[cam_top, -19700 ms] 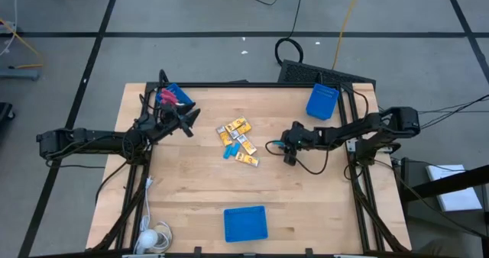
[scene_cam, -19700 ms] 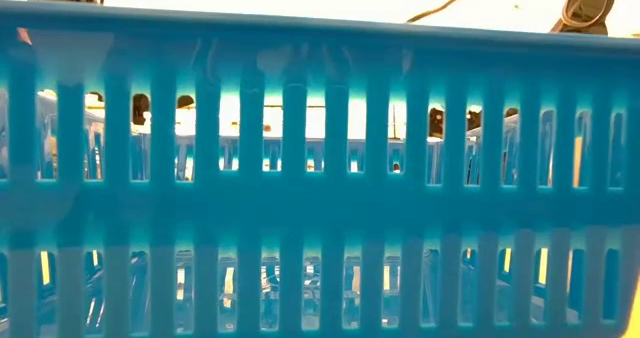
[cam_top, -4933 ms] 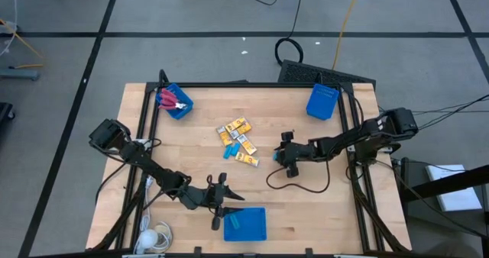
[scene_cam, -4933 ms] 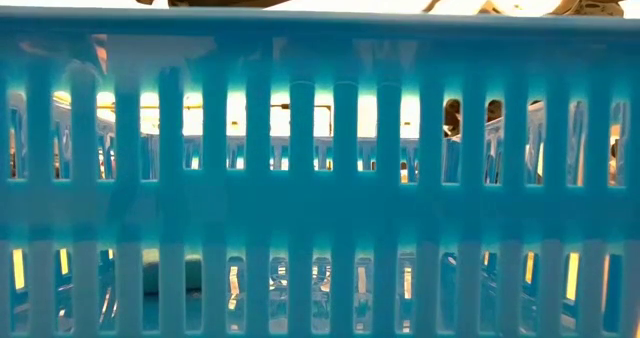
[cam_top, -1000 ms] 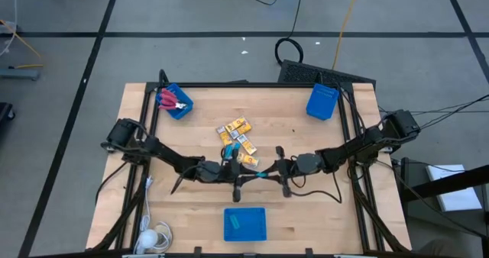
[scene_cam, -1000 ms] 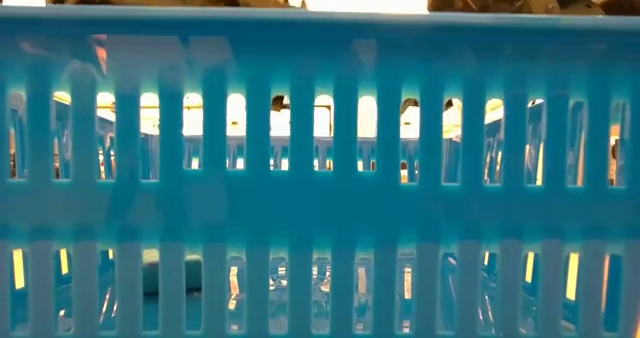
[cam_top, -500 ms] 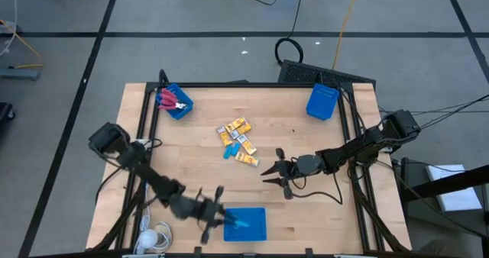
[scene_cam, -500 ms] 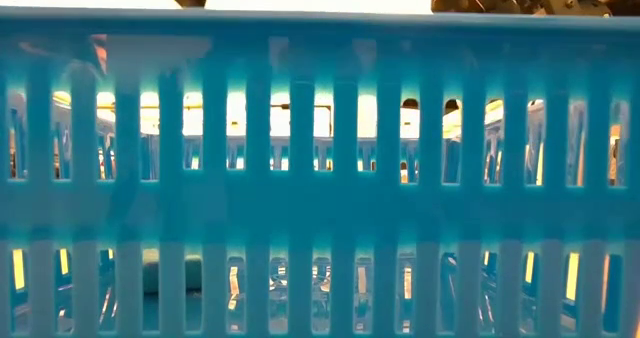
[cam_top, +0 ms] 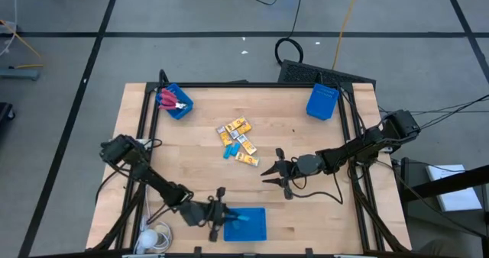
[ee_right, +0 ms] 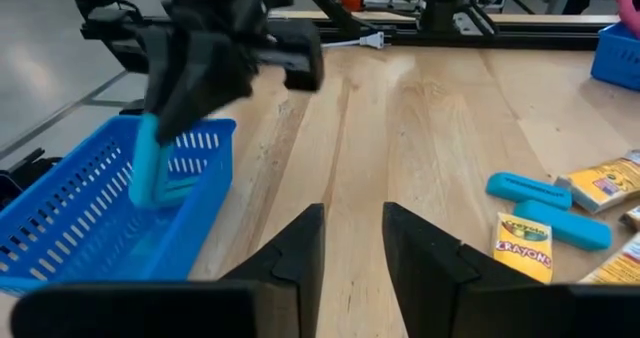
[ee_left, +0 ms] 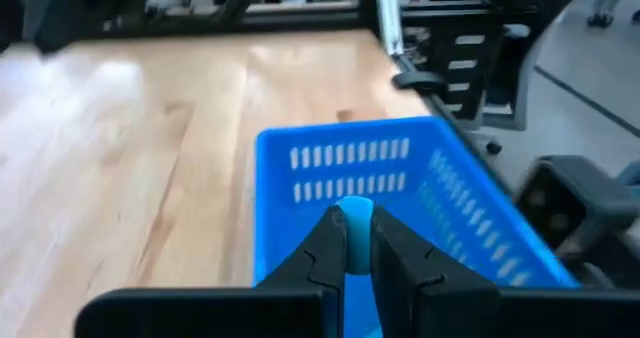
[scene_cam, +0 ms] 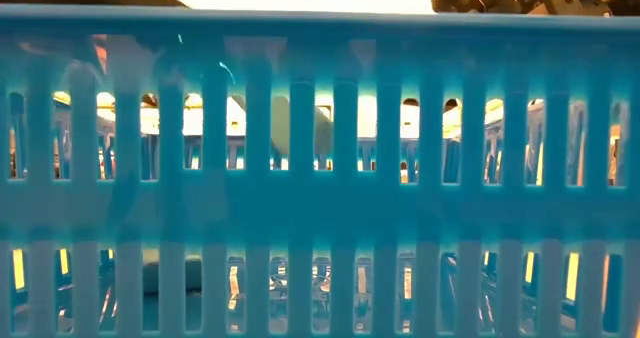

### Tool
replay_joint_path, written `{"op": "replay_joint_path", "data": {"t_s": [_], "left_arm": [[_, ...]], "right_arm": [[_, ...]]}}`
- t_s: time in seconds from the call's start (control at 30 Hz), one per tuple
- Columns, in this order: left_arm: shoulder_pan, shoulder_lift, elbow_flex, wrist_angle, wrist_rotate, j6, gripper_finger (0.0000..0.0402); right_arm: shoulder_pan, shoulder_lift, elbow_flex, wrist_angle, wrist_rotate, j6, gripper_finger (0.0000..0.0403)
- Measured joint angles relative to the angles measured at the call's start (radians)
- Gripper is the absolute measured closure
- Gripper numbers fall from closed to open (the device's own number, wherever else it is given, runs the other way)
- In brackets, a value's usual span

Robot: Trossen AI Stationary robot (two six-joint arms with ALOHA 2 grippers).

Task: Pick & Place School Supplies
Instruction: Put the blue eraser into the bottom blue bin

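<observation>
Light-blue oblong piece (ee_left: 354, 240) in left gripper (cam_top: 222, 214), over front bin (cam_top: 255, 229)

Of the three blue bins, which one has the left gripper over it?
The near-edge bin: the left gripper holds a light-blue piece over it. The other two bins sit at the far corners.

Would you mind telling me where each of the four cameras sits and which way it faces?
High: overhead, facing straight down; both arms, left tool at the near bin, right tool mid-table.
Low: table height, pressed against the bin's slatted wall; arm parts along the top.
Left wrist: looks past its fingers, shut on a blue piece, into the bin.
Right wrist: looks across the table past its open fingers.
All four share the bin.
</observation>
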Motion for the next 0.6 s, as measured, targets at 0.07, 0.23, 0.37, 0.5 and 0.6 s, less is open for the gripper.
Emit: {"op": "replay_joint_path", "data": {"t_s": [0.07, 0.23, 0.37, 0.5, 0.6], "left_arm": [[0.023, 0.008, 0.000, 0.001, 0.024, -0.038, 0.0374], [0.057, 0.009, 0.000, 0.004, 0.073, -0.132, 0.0338], [0.058, 0.009, 0.000, 0.000, 0.076, -0.129, 0.0305], [0.057, 0.009, 0.000, -0.002, 0.079, -0.133, 0.0282], [0.058, 0.009, 0.000, -0.003, 0.079, -0.129, 0.0274]], "right_arm": [[0.000, 0.000, 0.000, -0.004, 0.000, 0.000, 0.0312], [0.000, 0.000, 0.000, -0.011, 0.000, 0.000, 0.0312], [0.000, 0.000, 0.000, -0.011, 0.000, 0.000, 0.0312], [0.000, 0.000, 0.000, -0.011, 0.000, 0.000, 0.0312], [0.000, 0.000, 0.000, -0.011, 0.000, 0.000, 0.0312]]}}
